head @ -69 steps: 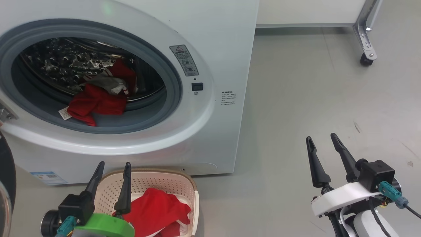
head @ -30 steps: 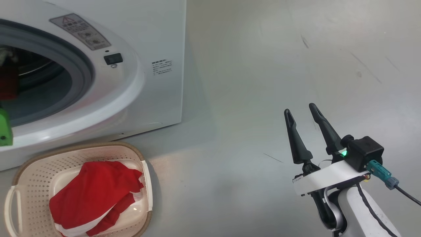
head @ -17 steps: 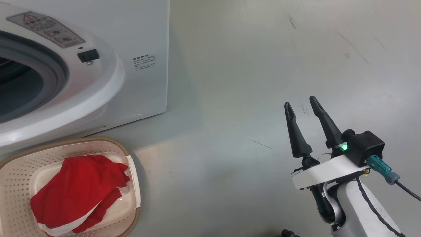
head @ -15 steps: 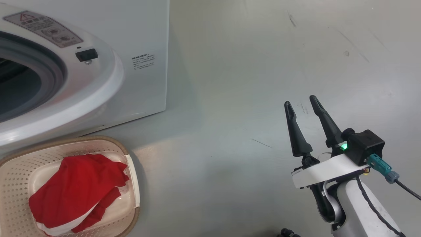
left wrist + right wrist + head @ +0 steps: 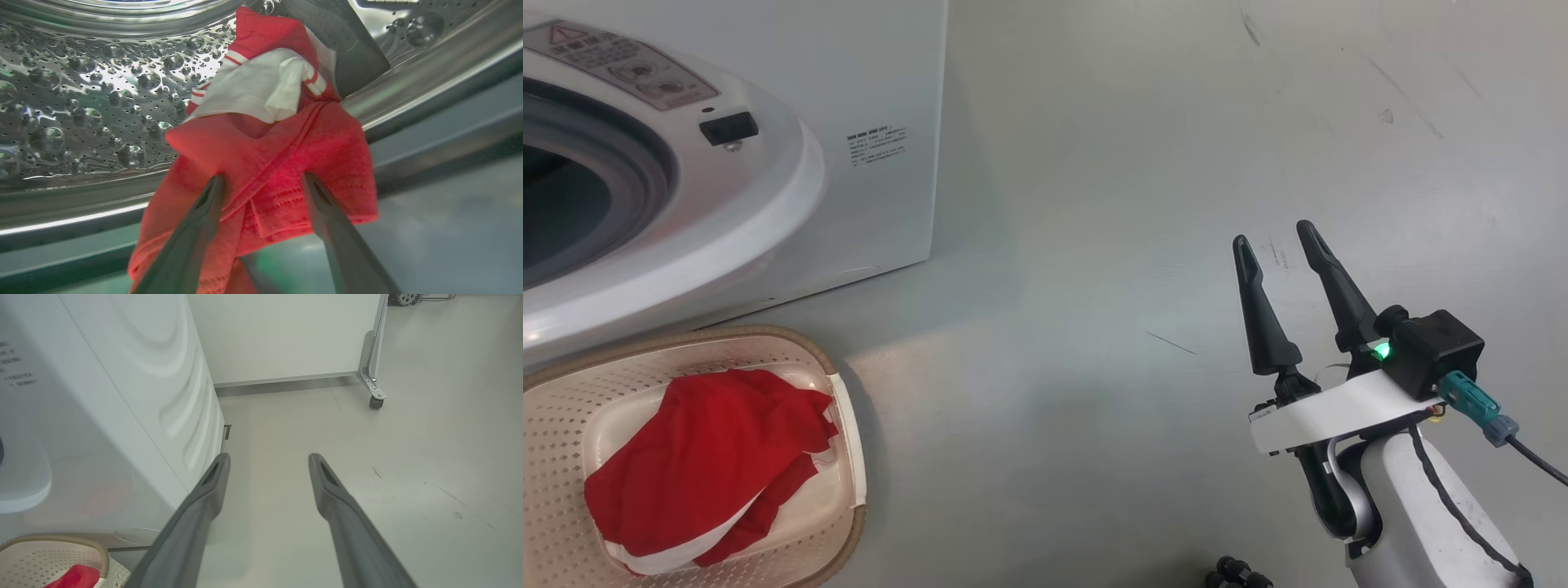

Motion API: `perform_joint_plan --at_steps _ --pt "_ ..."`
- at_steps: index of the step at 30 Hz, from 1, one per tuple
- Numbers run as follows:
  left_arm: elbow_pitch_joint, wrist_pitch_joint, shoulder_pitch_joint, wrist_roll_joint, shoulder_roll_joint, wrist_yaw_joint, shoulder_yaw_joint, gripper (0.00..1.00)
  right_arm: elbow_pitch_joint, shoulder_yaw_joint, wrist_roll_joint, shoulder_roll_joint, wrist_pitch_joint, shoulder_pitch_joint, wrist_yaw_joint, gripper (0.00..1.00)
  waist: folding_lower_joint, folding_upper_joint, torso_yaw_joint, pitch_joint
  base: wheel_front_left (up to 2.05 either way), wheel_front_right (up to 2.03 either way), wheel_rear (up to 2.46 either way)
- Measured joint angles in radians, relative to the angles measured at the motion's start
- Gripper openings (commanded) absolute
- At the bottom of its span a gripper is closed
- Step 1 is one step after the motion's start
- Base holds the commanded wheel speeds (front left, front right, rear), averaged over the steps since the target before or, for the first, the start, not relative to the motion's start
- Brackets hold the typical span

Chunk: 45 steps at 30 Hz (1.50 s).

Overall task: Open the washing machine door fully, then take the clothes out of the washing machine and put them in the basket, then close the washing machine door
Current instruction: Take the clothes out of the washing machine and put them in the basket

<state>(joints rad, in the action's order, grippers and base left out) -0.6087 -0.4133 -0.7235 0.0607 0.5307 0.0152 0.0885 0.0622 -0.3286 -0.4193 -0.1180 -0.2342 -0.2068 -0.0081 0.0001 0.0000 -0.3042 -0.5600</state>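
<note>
Head view: the washing machine (image 5: 874,98) fills the upper left, its round opening uncovered, so opening the door looks done. At lower left the basket (image 5: 768,336) stands on the floor just in front of the machine and holds one red garment (image 5: 703,457) with a white edge, loosely heaped. The right gripper (image 5: 1273,233), at lower right, hangs over bare floor well apart from both, fingers spread and empty.

Left wrist view: the left gripper (image 5: 263,178) is inside the perforated drum (image 5: 81,102), fingers spread wide around a fold of a second garment (image 5: 265,134) (red, with a white panel and striped trim) lying at the drum's lip, not yet pinched as far as I can judge.

Right wrist view: spread fingers point along the floor past the machine's side; the basket's corner sits at lower left.

Roughly halfway, I judge: one piece is out, this one needs grasping and carrying over, and then the door must be closed.
</note>
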Motion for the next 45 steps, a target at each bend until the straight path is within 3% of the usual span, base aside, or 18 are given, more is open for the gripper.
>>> perform_joint_plan --at_steps 20,21,22,23,24,33,45 --pt "-0.042 -0.048 -0.06 -0.031 0.016 0.0 0.014 1.0 0.01 0.0 0.009 0.006 -0.002 -0.012 0.007 1.0 0.0 0.0 -0.011 -0.022 0.0 0.0 0.0" --pt "-0.044 -0.052 -0.062 -0.03 0.015 0.0 0.013 0.79 0.011 0.0 0.009 0.006 -0.002 -0.012 0.007 1.0 0.0 0.0 -0.01 -0.022 0.0 0.0 0.0" --pt "-0.047 -0.052 -0.064 -0.028 0.015 0.0 0.012 0.79 0.011 0.0 0.01 0.006 -0.002 -0.013 0.007 1.0 -0.0001 0.0 -0.01 -0.023 0.0 0.0 0.0" --pt "-0.049 -0.052 -0.067 -0.027 0.012 0.0 0.012 0.36 0.011 0.0 0.01 0.006 -0.002 -0.013 0.007 1.0 -0.0001 0.0 -0.01 -0.023 0.0 0.0 0.0" --pt "-0.052 -0.052 -0.067 -0.026 0.008 0.0 0.013 0.0 0.012 0.0 0.01 0.006 -0.002 -0.014 0.007 1.0 0.0 0.0 -0.01 -0.023 0.0 0.0 0.0" --pt "-0.076 -0.041 -0.095 -0.026 -0.012 0.0 0.018 0.0 0.014 -0.002 0.016 0.008 -0.009 -0.03 0.007 1.0 0.0 0.0 -0.002 -0.023 0.0 0.0 0.0" --pt "-0.086 0.106 -0.095 -0.016 -0.08 0.0 0.035 0.0 0.041 0.008 0.022 0.007 -0.009 -0.032 0.007 1.0 0.0 0.0 0.02 0.018 0.0 0.0 0.0"
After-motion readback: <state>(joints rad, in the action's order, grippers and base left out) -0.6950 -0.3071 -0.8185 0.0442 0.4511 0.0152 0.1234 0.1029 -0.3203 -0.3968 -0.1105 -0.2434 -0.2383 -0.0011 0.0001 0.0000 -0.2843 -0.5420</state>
